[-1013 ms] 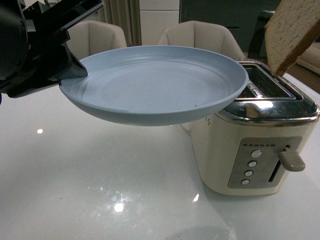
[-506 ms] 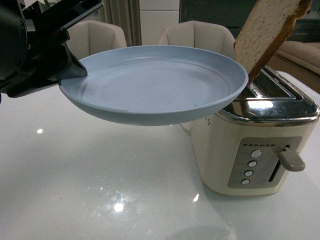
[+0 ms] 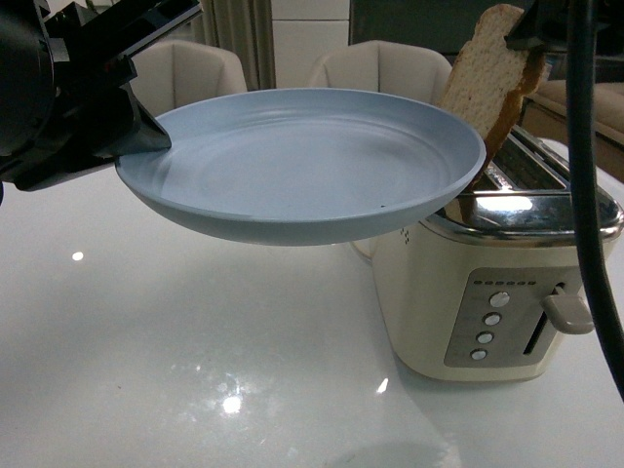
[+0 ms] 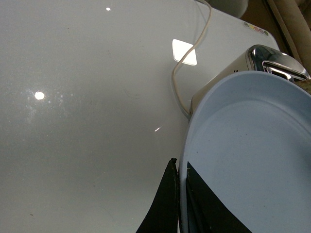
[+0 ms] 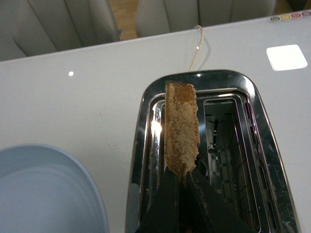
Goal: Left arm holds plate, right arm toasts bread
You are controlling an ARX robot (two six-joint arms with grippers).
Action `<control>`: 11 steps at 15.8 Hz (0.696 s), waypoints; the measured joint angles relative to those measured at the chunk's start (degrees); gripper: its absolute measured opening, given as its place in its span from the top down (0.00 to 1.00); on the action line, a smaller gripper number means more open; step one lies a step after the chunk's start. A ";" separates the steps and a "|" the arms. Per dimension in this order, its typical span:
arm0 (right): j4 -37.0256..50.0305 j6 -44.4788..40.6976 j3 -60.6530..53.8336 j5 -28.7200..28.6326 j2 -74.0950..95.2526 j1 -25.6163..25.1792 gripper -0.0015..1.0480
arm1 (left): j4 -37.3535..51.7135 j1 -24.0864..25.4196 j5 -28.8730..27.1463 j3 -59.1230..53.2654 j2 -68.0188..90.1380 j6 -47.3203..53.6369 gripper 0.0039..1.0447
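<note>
My left gripper [image 3: 146, 136] is shut on the rim of the pale blue plate [image 3: 302, 161] and holds it level above the table, its far edge overlapping the toaster. In the left wrist view the black jaws pinch the plate's edge [image 4: 181, 194]. My right gripper [image 3: 531, 39] is shut on the bread [image 3: 485, 73], a light brown half-slice tilted over the toaster [image 3: 507, 283], with its lower end dipping into the slot nearer the plate. The right wrist view shows the bread [image 5: 181, 128] edge-on above that slot, gripped in the jaws [image 5: 182, 182].
The cream toaster with chrome top [image 5: 209, 155] has its lever [image 3: 568, 312] up and a second slot [image 5: 228, 155] open. Its cord [image 4: 187, 63] trails across the white table [image 3: 195, 370]. Beige chairs [image 3: 380, 68] stand behind. A thick black cable [image 3: 585, 195] hangs at right.
The bread has moved left and down from above the toaster's right side into the slot mouth. The right arm and its cable have come into the front view. The plate has not moved.
</note>
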 joint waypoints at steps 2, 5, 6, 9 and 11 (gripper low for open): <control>-4.04 1.33 1.36 -0.33 1.57 -0.09 0.97 | -0.02 0.00 -0.02 0.00 0.00 0.00 0.98; -8.55 3.37 5.42 -1.20 4.31 -1.22 0.97 | -0.02 0.00 0.00 0.00 0.00 -0.02 0.98; -9.70 3.87 6.34 -1.57 5.33 -1.20 0.97 | -0.02 0.00 -0.02 0.00 0.00 0.00 0.98; -11.82 5.66 8.17 -2.01 8.96 -1.11 0.72 | -0.02 0.00 -0.02 0.00 0.00 0.00 0.98; -11.45 5.97 8.17 -1.99 9.05 -1.16 0.31 | 0.00 0.00 0.00 0.00 0.00 0.00 0.98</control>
